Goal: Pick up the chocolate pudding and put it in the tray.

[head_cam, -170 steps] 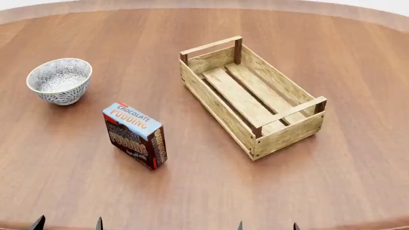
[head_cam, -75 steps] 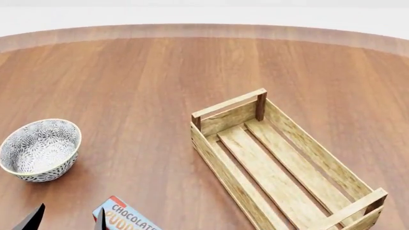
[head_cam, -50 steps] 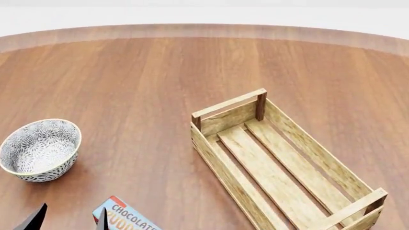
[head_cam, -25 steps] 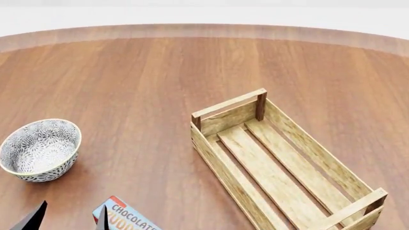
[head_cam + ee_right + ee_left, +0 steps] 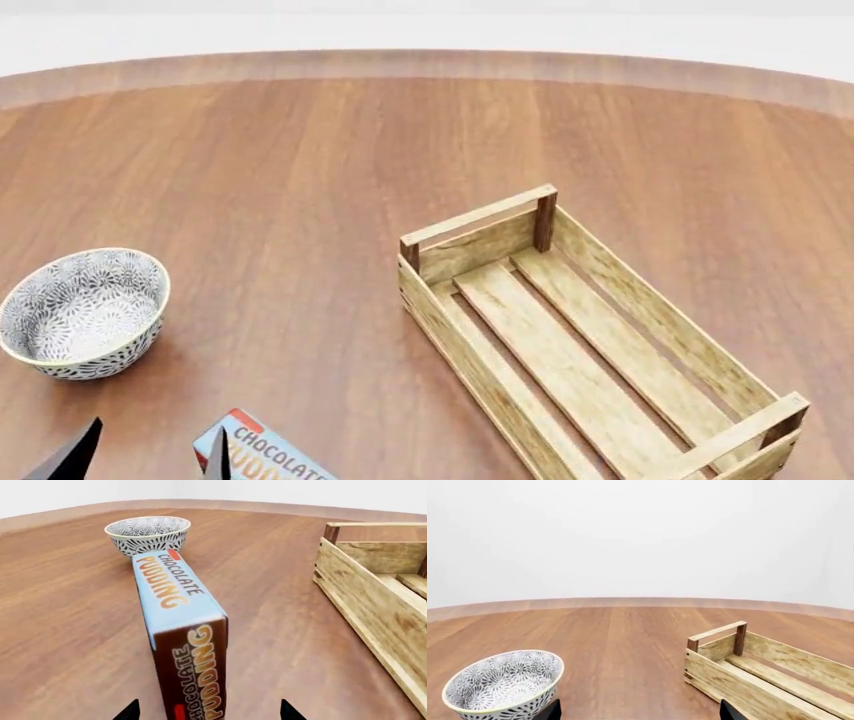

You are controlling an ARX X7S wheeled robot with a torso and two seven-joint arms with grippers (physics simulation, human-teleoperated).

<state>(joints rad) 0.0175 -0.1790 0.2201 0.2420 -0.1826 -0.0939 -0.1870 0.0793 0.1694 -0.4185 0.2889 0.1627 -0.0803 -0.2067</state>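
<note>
The chocolate pudding (image 5: 177, 620) is a carton with a light-blue top and dark brown sides, standing on the wooden table; only its top corner (image 5: 260, 455) shows at the head view's bottom edge. My right gripper (image 5: 210, 712) is open, and the carton's brown near end shows between its two dark fingertips without touching either. My left gripper (image 5: 147, 462) is open with nothing in it, just left of the carton and near the bowl. The tray (image 5: 587, 340), a long light-wood slatted crate, lies empty to the right.
A grey-white patterned bowl (image 5: 80, 310) stands on the table left of the carton and beyond it in the right wrist view (image 5: 147, 532). In the left wrist view the bowl (image 5: 504, 687) and the tray (image 5: 774, 675) flank bare wood. The table's curved far edge (image 5: 427, 65) runs behind.
The head view has shifted toward the table's far side since the oldest frame, pushing the carton to the bottom edge. Over the last second only the left fingertips moved slightly.
</note>
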